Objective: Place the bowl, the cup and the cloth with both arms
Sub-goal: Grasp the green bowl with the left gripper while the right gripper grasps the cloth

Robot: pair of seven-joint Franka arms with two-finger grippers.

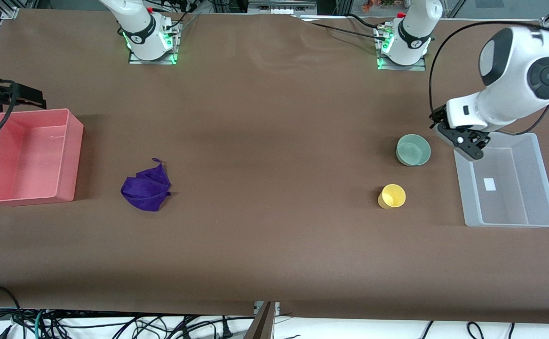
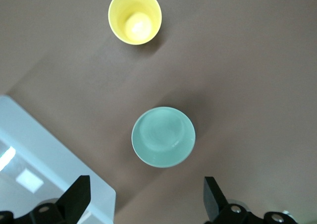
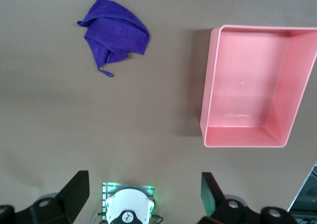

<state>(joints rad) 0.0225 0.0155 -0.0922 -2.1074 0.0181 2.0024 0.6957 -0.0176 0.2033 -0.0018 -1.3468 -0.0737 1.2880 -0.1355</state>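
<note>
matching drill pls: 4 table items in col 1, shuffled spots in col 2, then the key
Column 1
1. bowl
2. cup
3. cloth
4. pink bin

Column 2
A. at the right arm's end of the table, under the right gripper
B. beside the clear bin, just off the open left gripper
C. beside the pink bin, toward the table's middle
D. nearer the front camera than the bowl, upright

Pairs: 1-B, 2-D, 3-C, 4-A
</note>
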